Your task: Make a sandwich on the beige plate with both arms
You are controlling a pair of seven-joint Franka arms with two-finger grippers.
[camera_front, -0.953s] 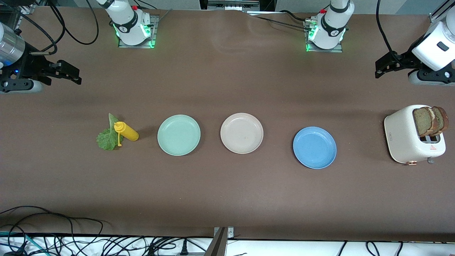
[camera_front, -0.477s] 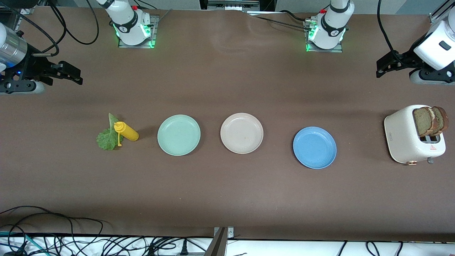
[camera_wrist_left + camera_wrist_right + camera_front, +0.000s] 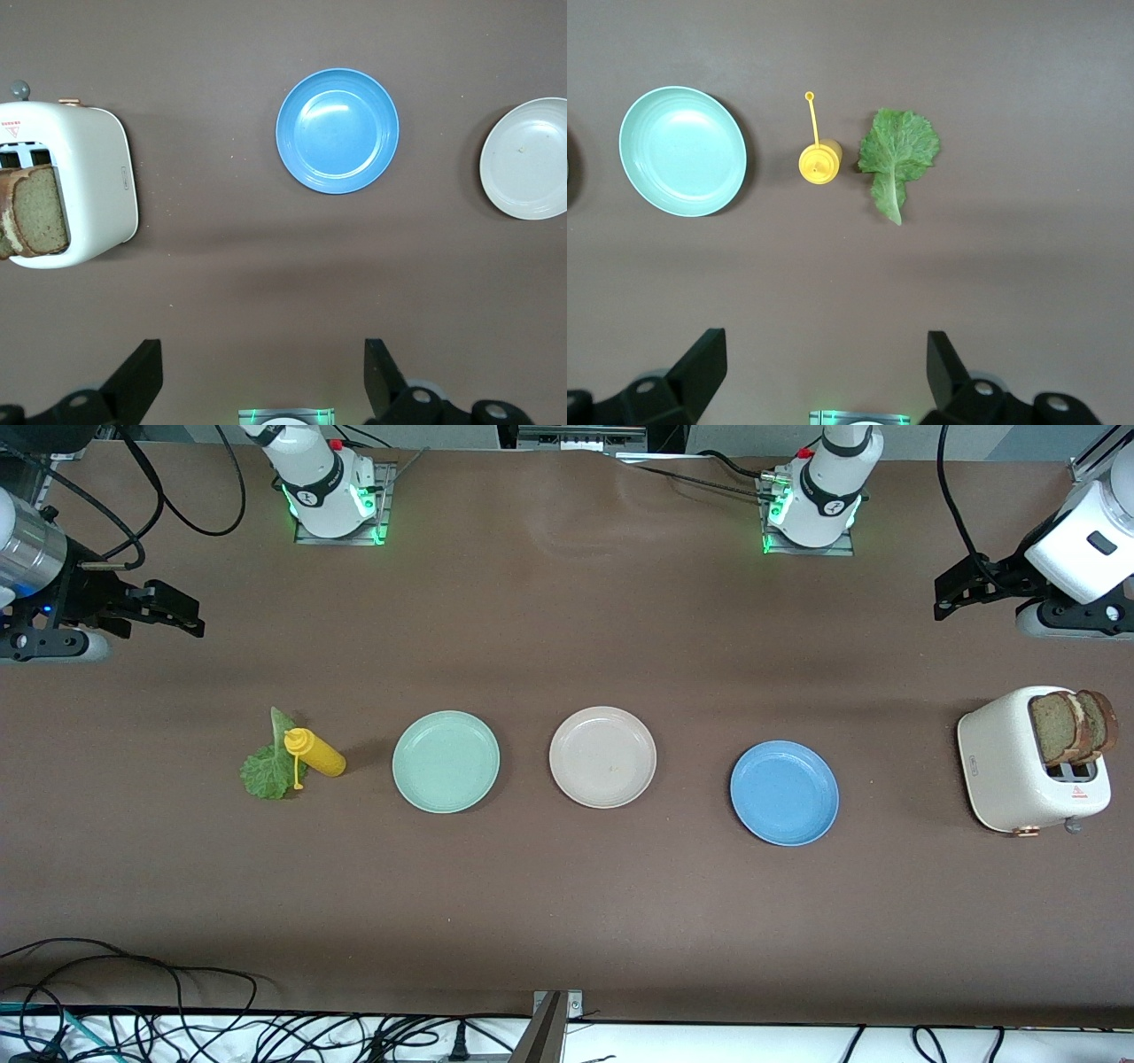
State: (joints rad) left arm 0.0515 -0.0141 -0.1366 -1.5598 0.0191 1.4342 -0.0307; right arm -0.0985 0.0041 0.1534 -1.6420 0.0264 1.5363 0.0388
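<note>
The beige plate (image 3: 602,756) (image 3: 525,158) lies bare in the middle of the table, between a mint-green plate (image 3: 446,761) and a blue plate (image 3: 784,792). No sandwich is in view. Two brown bread slices (image 3: 1072,728) (image 3: 35,212) stand in a white toaster (image 3: 1010,771) at the left arm's end. A green lettuce leaf (image 3: 266,766) (image 3: 897,155) lies flat at the right arm's end. My left gripper (image 3: 946,598) (image 3: 263,367) hangs open and empty over bare table, farther from the front camera than the toaster. My right gripper (image 3: 186,613) (image 3: 826,359) hangs open and empty over bare table, farther from the front camera than the leaf.
A yellow squeeze bottle (image 3: 314,753) (image 3: 819,162) stands beside the lettuce, just clear of its edge. The two arm bases (image 3: 332,496) (image 3: 811,509) stand farthest from the front camera. Cables run along the table edge nearest the front camera.
Both grippers have drifted only slightly where they hang. Nothing on the table has moved.
</note>
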